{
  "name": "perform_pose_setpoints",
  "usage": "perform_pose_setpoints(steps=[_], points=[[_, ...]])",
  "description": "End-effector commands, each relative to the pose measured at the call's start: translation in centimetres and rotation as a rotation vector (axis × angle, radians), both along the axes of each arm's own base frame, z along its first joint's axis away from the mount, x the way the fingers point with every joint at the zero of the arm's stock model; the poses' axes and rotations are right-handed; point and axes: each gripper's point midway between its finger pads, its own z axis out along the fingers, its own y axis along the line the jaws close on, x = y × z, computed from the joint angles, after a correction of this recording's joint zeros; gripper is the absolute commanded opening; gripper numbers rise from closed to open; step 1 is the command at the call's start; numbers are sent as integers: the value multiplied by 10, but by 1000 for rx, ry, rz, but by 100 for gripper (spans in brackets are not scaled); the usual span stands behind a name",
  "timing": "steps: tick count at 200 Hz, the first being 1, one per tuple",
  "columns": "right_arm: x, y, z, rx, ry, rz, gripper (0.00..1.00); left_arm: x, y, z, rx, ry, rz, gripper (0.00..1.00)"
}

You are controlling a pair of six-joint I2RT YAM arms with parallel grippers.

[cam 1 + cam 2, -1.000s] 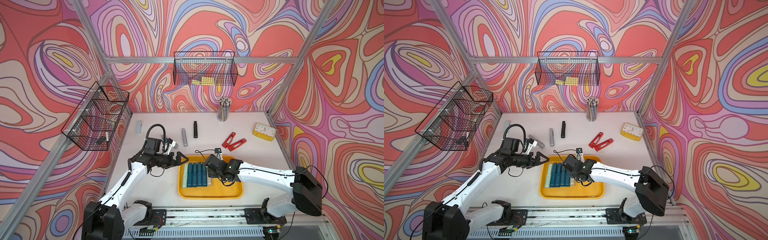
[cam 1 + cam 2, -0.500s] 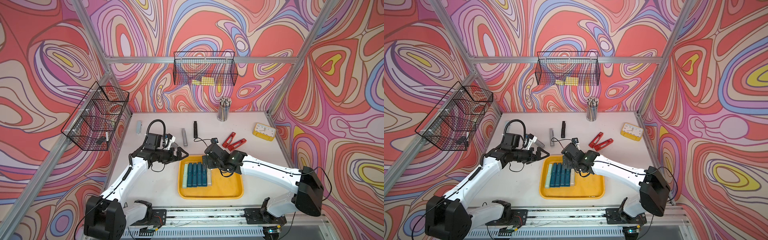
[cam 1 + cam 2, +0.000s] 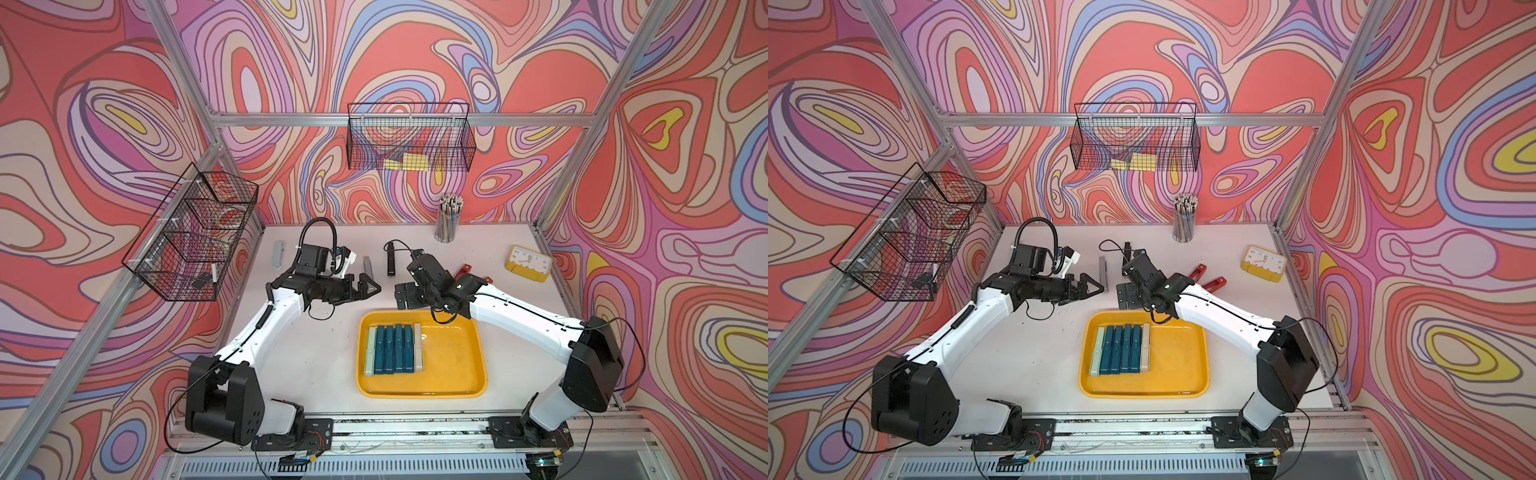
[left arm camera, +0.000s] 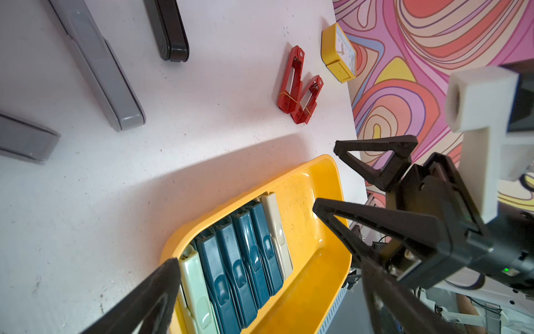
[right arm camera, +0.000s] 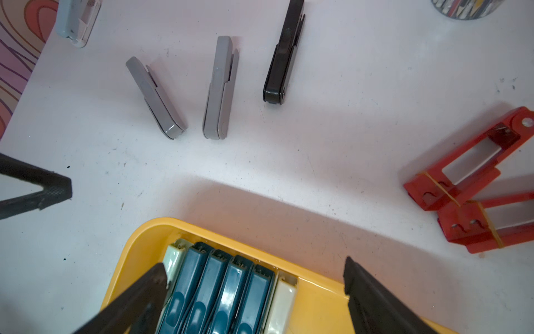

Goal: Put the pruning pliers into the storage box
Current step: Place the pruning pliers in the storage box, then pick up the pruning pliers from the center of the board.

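On the counter, both top views: the storage box (image 3: 455,361) sits near the front. Six packed pliers (image 3: 394,349) lie side by side in it, on the side nearer the left arm.
Left pincer: the left pincer (image 3: 374,286) hangs wide open over the counter (image 3: 324,357) and holds nothing.
Right pincer: the right pincer (image 3: 402,296) is wide open and empty too, just behind the box's back rim.
Loose ones: the black pliers (image 3: 390,266) and one of the grey pliers (image 3: 368,265) lie behind the two pincers. The pale pliers (image 3: 277,254) lie far off by the left wall. The red pliers (image 3: 1214,283) peek out past the right arm.
Left wrist view: two grey pliers (image 4: 98,63) and the black pliers (image 4: 169,31) lie flat, well apart from the box (image 4: 312,289). The red pliers (image 4: 299,86) lie near a yellow clock (image 4: 338,52).
Right wrist view: this pincer's fingers (image 5: 144,289) stand far apart with nothing between them. The grey pliers (image 5: 219,89), black pliers (image 5: 284,55) and red pliers (image 5: 462,173) all wait outside the box (image 5: 130,245).
How they handle: they look like light, stiff bars of hard, smooth plastic. They likely will not bend, but they may slip or spin.
Where to grab: I think across the thin sides near the middle, so the bar stays level. The red ones are open frames tied with rubber bands (image 5: 442,188), so the solid banded end looks safest.
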Motion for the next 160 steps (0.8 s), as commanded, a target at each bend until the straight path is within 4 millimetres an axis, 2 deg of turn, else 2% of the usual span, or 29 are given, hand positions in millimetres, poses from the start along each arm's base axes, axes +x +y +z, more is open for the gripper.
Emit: perform_pose_setpoints(steps=[1,32,38,40,44,73,109,160], points=[[12,6,1,-4,-4,20,98,13,-2,15,4,-63,-38,99],[34,5,1,-28,-9,-13,98,31,-5,19,-3,-84,-30,99],[38,6,6,-19,-17,-16,98,35,-6,21,-6,-90,-29,99],[41,7,-2,-31,-4,-15,98,36,-6,20,-7,-89,-28,99],[44,8,-6,-37,3,-15,98,38,-6,20,-9,-88,-26,99],[66,12,-15,-60,14,-21,93,53,-3,17,-40,-80,2,99],[91,16,-27,-55,33,-19,93,63,16,12,-82,-83,77,99],[123,16,-41,-40,40,-36,94,72,30,12,-151,-56,111,99]])
